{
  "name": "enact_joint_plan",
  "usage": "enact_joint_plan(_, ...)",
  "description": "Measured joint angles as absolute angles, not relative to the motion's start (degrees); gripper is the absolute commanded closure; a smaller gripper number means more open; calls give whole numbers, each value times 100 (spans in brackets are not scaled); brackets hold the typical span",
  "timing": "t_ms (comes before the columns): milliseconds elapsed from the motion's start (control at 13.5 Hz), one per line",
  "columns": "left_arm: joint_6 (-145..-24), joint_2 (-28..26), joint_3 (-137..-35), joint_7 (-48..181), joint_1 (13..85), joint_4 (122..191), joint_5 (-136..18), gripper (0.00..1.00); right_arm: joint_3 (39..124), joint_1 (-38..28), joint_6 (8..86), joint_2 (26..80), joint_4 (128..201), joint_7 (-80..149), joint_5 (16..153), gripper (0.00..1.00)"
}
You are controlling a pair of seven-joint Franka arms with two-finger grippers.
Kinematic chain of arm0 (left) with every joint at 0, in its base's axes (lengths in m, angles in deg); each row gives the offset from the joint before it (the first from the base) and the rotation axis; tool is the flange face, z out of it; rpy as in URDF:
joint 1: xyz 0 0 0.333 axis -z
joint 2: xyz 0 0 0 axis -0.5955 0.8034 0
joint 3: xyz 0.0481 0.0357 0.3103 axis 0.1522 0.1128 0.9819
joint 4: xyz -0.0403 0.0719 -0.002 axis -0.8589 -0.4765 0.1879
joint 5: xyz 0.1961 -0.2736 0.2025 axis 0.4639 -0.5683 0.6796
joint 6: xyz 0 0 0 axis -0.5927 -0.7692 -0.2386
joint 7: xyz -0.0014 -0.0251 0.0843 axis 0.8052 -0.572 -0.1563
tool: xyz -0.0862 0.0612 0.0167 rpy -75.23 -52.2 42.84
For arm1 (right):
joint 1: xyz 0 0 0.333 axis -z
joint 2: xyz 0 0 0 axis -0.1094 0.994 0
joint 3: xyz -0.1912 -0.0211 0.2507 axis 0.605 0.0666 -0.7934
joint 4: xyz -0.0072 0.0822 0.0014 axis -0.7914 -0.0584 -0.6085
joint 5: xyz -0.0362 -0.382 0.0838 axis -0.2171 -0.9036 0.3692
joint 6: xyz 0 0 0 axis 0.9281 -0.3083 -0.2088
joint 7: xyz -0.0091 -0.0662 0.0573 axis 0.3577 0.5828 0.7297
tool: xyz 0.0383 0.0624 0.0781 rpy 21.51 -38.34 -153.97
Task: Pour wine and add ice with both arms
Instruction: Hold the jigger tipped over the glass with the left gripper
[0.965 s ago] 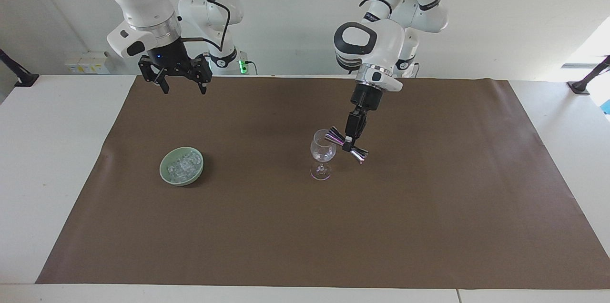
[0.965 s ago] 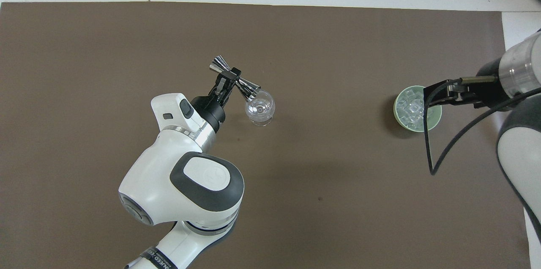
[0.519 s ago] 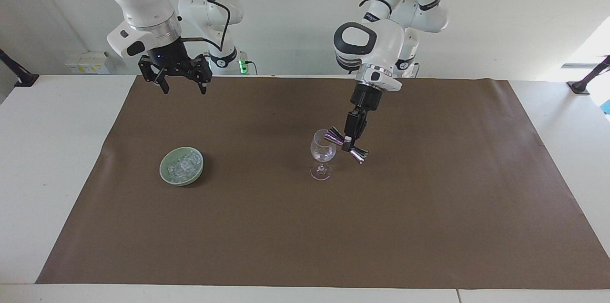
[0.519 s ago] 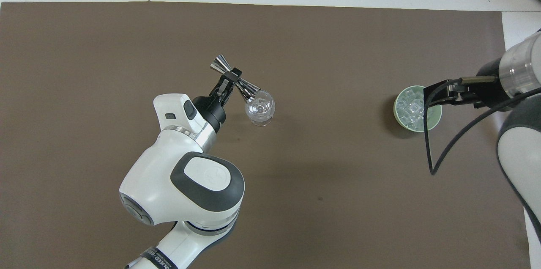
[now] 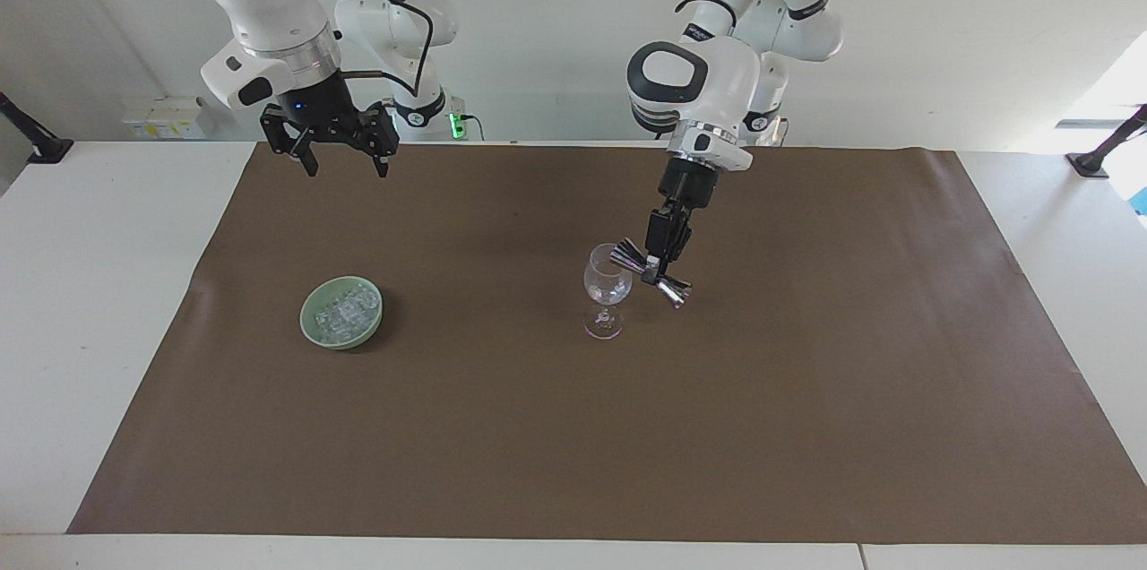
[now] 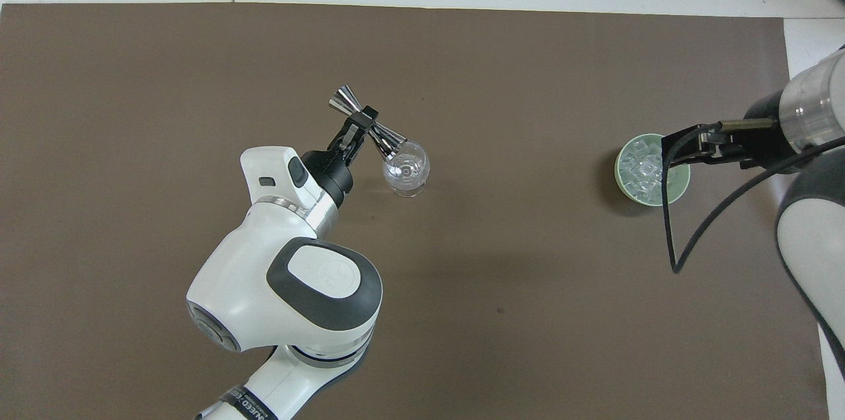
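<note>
A clear stemmed wine glass (image 5: pixel 607 292) (image 6: pixel 406 174) stands upright near the middle of the brown mat. My left gripper (image 5: pixel 659 263) (image 6: pixel 361 121) is shut on the waist of a shiny double-cone metal jigger (image 5: pixel 651 274) (image 6: pixel 367 123), held tipped with one end at the glass's rim. The ice (image 5: pixel 343 310) (image 6: pixel 643 170) is a heap of clear cubes in a pale green bowl (image 5: pixel 311 330) (image 6: pixel 622 175) toward the right arm's end. My right gripper (image 5: pixel 342 153) hangs open and empty, high over the mat's edge nearest the robots; the overhead view shows it over the bowl.
The brown mat (image 5: pixel 627 427) (image 6: pixel 198 63) covers most of the white table (image 5: pixel 99 283). A black cable (image 6: pixel 693 235) loops down from the right arm's wrist. A black clamp (image 5: pixel 1098 159) sits at the table's corner by the left arm's end.
The left wrist and the jigger have hardly moved. The right arm has not moved.
</note>
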State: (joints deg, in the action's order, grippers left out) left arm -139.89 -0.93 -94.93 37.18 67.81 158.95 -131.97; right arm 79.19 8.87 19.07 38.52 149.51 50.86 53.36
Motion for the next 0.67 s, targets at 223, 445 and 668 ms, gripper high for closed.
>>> enact_joint_plan(223, -13989, -74, -9496, 3719, 6781, 15895, -13198, 100, 7919, 888, 1907, 3852, 14951, 5086, 5336, 0)
enact_joint_plan(445, -13958, -31, -9495, 3889, 6780, 15895, -13212, 100, 7919, 888, 1907, 3852, 14951, 5086, 5336, 0)
enact_joint_plan(668, -13688, -32, -9468, 4457, 6706, 15895, -13214, 100, 7919, 888, 1907, 3852, 14951, 5086, 5336, 0)
